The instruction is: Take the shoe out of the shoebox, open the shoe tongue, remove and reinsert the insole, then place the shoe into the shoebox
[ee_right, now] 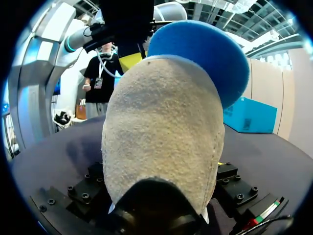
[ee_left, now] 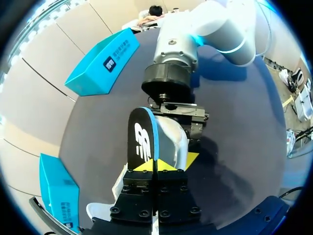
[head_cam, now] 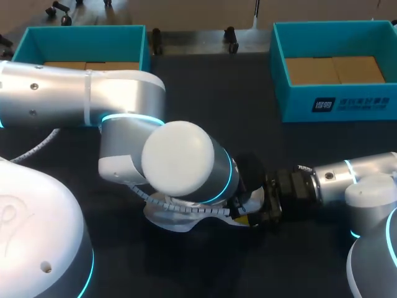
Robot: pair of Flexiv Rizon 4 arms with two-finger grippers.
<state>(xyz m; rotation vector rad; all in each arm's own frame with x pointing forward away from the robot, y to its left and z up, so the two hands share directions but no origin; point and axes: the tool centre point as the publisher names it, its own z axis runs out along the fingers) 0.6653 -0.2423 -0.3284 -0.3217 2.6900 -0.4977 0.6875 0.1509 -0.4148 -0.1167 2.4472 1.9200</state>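
A grey and white shoe (ee_left: 172,141) lies on the dark table near the front middle, mostly under my left arm in the head view (head_cam: 180,218). Its black insole (ee_left: 142,139) with a blue edge stands up out of the shoe, and my left gripper (ee_left: 156,165) is shut on the insole's lower edge. From the right, my right gripper (head_cam: 265,206) grips the shoe at one end, its fingers on either side. The right wrist view is filled by the shoe's beige suede end (ee_right: 161,127), with the blue insole (ee_right: 205,54) rising behind it.
Two open teal shoeboxes stand at the back of the table, one at the left (head_cam: 80,37) and one at the right (head_cam: 338,102). Dark bare tabletop (head_cam: 248,124) lies between them and the shoe.
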